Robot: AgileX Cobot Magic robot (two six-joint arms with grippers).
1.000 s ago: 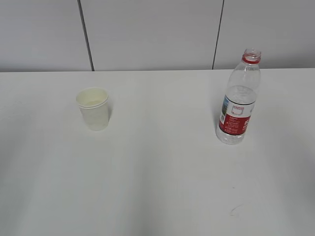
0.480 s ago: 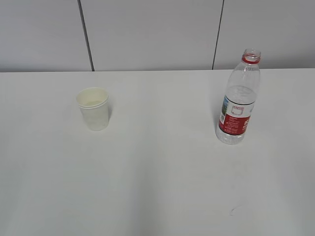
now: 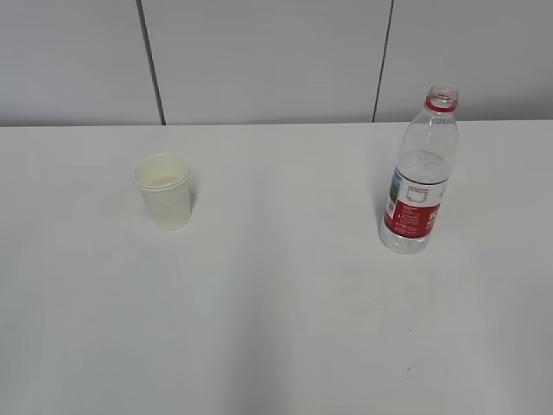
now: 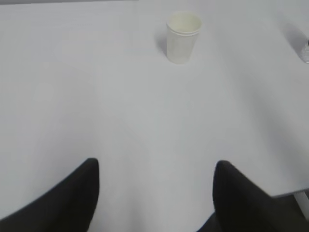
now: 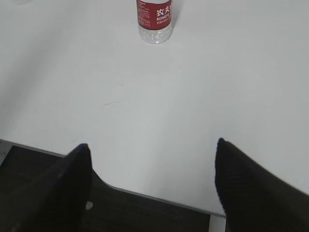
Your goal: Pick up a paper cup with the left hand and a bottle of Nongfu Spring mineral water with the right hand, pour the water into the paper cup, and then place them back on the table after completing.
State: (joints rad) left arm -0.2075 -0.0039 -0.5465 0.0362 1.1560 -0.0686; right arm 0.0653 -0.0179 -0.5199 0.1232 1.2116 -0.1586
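In the left wrist view we see the left hand point(image 4: 155, 193) only as two dark, blurred fingers point(image 4: 72, 198) rising from the bottom edge, set wide apart with nothing between them. Beyond them lies bare table point(image 4: 96, 96), and well ahead, near the top of that view, stands the paper cup point(image 4: 183, 36), upright and open-mouthed. At the far right edge a sliver of something clear is cut off; we cannot tell what it is from there.

The right hand point(image 5: 152, 183) shows the same way in the right wrist view: two black fingers point(image 5: 251, 183), spread wide, empty, hanging over the near edge of the table, with a dark surface below that edge. Far ahead stands the bottle point(image 5: 154, 19), cropped so that only its red label and ribbed base appear.

Neither arm appears in the exterior view. There the cup point(image 3: 164, 190) sits left of centre and the bottle point(image 3: 419, 173) well apart to the right, both upright on the table point(image 3: 276, 303). The bottle's neck carries a red ring and no cap. The water point(image 3: 406, 240) is hard to judge through the clear plastic. The cup's inside looks pale; we cannot tell whether it holds anything.
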